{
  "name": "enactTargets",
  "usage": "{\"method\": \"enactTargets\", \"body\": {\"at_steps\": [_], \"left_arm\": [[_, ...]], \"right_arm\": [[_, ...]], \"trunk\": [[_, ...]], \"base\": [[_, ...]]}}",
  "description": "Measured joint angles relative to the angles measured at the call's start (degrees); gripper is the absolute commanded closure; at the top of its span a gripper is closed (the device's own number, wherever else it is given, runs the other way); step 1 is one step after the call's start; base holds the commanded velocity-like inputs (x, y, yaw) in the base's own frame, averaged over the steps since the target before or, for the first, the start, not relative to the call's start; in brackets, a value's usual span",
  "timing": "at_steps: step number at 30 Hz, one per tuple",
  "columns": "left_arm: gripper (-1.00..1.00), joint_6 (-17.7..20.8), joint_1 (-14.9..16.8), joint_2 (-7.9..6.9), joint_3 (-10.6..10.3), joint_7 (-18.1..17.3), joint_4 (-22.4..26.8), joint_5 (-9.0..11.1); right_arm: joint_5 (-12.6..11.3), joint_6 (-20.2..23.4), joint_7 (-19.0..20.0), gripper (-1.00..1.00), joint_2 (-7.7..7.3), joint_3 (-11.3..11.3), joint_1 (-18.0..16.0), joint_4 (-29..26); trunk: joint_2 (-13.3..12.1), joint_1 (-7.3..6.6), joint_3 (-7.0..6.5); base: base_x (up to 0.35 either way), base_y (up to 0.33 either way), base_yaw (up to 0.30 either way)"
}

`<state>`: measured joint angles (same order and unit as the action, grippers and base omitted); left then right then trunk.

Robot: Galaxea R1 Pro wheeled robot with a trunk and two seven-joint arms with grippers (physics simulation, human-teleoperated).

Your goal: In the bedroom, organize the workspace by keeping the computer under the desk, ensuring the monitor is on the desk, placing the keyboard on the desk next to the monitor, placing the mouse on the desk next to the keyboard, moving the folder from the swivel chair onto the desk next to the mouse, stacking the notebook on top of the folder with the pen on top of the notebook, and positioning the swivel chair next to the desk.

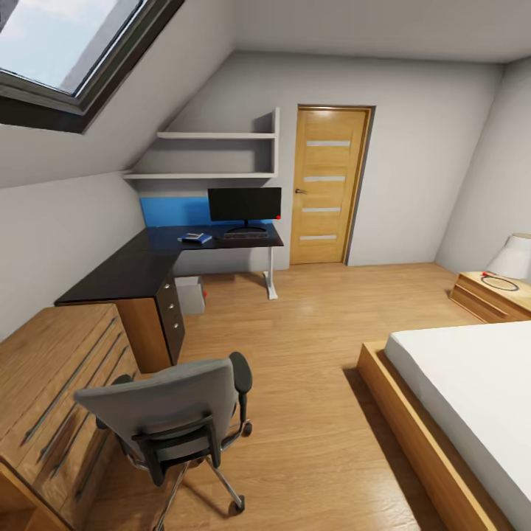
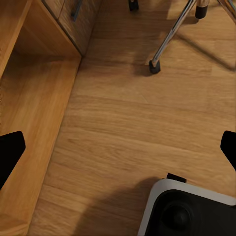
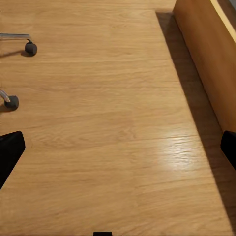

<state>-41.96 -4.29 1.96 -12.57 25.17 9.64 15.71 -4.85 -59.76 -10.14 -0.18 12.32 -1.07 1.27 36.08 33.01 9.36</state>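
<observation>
With both sets of fingertips showing only as black tips at opposite frame edges, the left gripper (image 2: 118, 147) and right gripper (image 3: 118, 147) are spread wide, jaws holding nothing, both hanging over bare plank floor (image 3: 113, 113).

Between the left jaws: floor, plus the robot's own white-and-black base (image 2: 189, 209). Ahead of them a chrome spoke and castor of the swivel chair (image 2: 167, 39); to one side a light wooden cabinet (image 2: 29, 98).

Ahead of the right jaws: two more castors; a wooden bed frame (image 3: 206, 59) runs along the opposite side.

Head view: the swivel chair (image 1: 173, 413) is nearest, grey back toward the camera, seat facing the desk (image 1: 140, 262), well apart from it and just beside the cabinet (image 1: 51, 383). Desk is L-shaped. Monitor (image 1: 244, 205) stands upright on the far wing, long axis along the back wall, screen facing the room. Keyboard (image 1: 245, 235) lies flat in front of its stand, long axis parallel to the screen. Blue folder (image 1: 196, 238) lies left of the keyboard with something small on top; too small to identify. Computer (image 1: 190, 293) sits under the desk, red-dot face toward the room. Door (image 1: 328, 184) is right of the desk.
</observation>
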Motion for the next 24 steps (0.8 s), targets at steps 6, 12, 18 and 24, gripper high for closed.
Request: {"method": "enactTargets", "body": {"at_steps": [6,12,18,24], "left_arm": [[-1.00,0.0,0.0,0.00,0.0,0.0,0.0,0.0],[-1.00,0.0,0.0,0.00,0.0,0.0,0.0,0.0],[-1.00,0.0,0.0,-0.04,0.0,0.0,0.0,0.1],[-1.00,0.0,0.0,-0.03,0.1,0.0,0.0,0.1]], "right_arm": [[0.0,0.0,0.0,-1.00,0.01,0.0,0.0,0.0],[0.0,0.0,0.0,-1.00,0.03,0.0,0.0,0.0],[0.0,0.0,0.1,-1.00,0.05,0.0,0.0,0.0],[0.0,0.0,0.0,-1.00,0.01,0.0,0.0,0.0]], "trunk": [[0.0,0.00,0.00],[0.0,0.00,0.00],[0.0,0.00,0.00],[0.0,0.00,0.00]], "base": [[0.000,0.101,0.000],[0.000,0.226,0.000],[0.000,0.111,0.000],[-0.009,0.143,0.000]]}}
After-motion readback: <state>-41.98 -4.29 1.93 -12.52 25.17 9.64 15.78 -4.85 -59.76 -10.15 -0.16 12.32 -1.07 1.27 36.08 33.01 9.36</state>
